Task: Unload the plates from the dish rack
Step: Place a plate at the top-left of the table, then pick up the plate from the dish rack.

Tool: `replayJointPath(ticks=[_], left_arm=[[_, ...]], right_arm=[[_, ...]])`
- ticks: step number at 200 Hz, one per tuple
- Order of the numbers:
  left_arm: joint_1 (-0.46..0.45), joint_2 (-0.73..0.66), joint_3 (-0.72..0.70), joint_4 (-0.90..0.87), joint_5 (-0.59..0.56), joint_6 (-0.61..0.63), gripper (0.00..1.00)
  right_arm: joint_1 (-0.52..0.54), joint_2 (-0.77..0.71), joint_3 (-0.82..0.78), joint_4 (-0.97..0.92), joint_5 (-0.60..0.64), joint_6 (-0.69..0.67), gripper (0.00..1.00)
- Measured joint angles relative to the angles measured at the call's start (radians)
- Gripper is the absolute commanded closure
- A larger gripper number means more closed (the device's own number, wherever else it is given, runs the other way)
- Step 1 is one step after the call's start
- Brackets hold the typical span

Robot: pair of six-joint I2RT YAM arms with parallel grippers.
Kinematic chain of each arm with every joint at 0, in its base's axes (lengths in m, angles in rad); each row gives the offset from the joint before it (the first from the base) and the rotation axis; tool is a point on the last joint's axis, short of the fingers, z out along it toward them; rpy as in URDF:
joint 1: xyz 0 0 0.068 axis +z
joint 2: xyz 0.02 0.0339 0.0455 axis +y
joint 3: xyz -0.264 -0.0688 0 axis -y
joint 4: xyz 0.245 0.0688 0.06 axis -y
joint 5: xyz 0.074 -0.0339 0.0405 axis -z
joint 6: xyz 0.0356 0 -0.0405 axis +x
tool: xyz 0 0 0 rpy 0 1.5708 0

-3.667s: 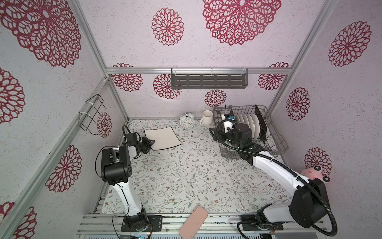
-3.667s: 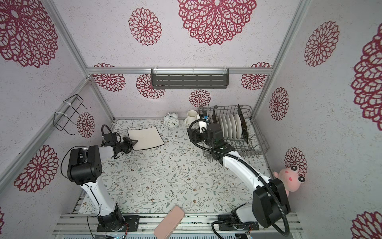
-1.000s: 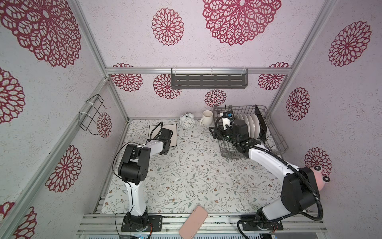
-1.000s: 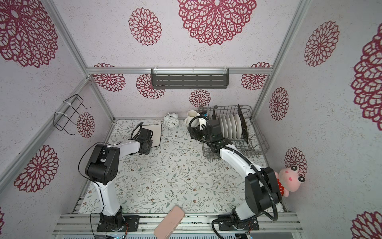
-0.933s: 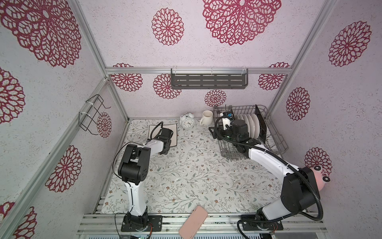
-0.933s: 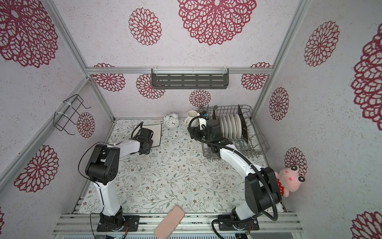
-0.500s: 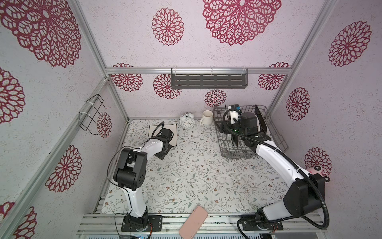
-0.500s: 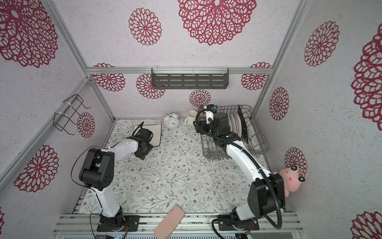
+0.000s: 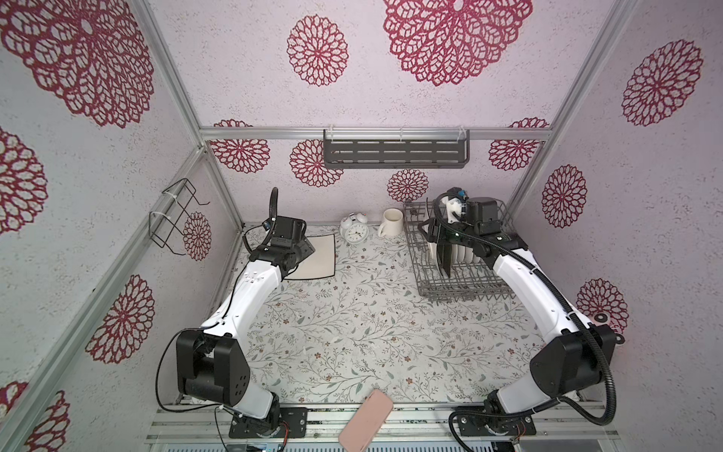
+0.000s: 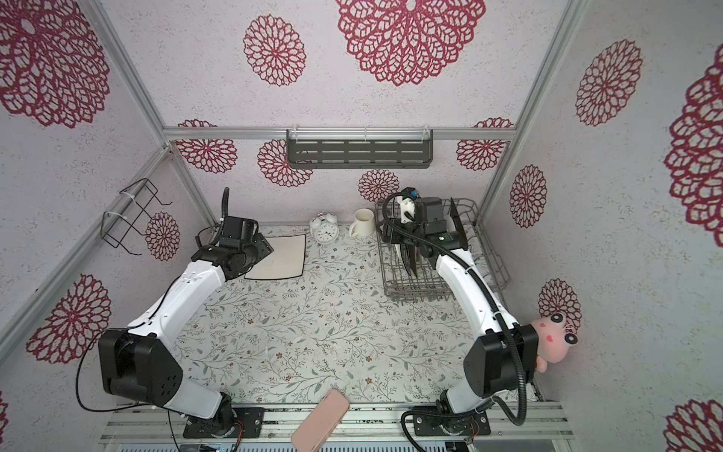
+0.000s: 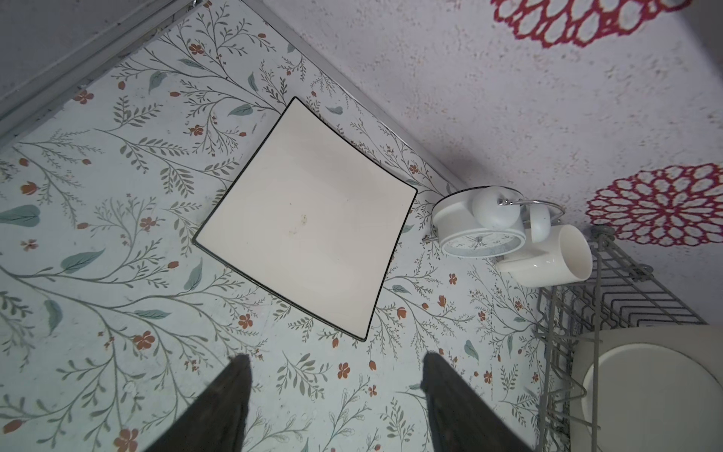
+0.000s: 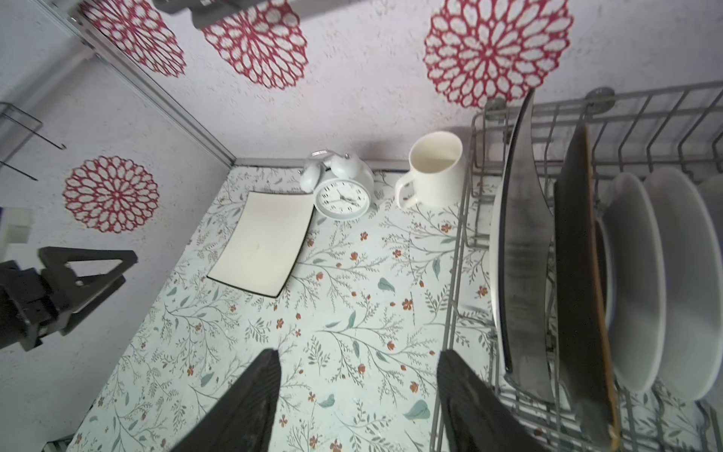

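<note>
While one square cream plate (image 11: 309, 223) is lying flat at the table's (image 9: 352, 332) back left, unloading is standing partway | dish rack (image 9: 461, 289): holding upright black-backed square plates (image 12: 524, 274), then round white plates (image 12: 633, 281) | right gripper (image 12: 358, 352): hovering open, empty, at rack's edge; next move is calling for closing on the nearest square plate's rim | left gripper (image 11: 335, 357): hanging open, empty, near the laid plate

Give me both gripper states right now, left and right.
Left gripper: open, empty, near the flat square cream plate.
Right gripper: open, empty, by the grey wire dish rack.
</note>
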Motion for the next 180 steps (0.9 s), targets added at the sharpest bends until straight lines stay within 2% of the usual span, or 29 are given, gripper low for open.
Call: replayJointPath(ticks=[55, 131, 180], left_arm=[[0.059, -0.056, -0.074, 0.034, 0.080, 0.017, 0.23], [0.063, -0.056, -0.074, 0.078, 0.115, 0.023, 0.18], [0.063, -0.055, -0.074, 0.099, 0.119, 0.012, 0.15]], right_arm=[[0.045, -0.005, -0.126, -0.002, 0.169, -0.072, 0.31], [0.063, -0.044, -0.271, 0.101, 0.310, -0.159, 0.30], [0.062, -0.022, -0.286, 0.191, 0.339, -0.232, 0.37]])
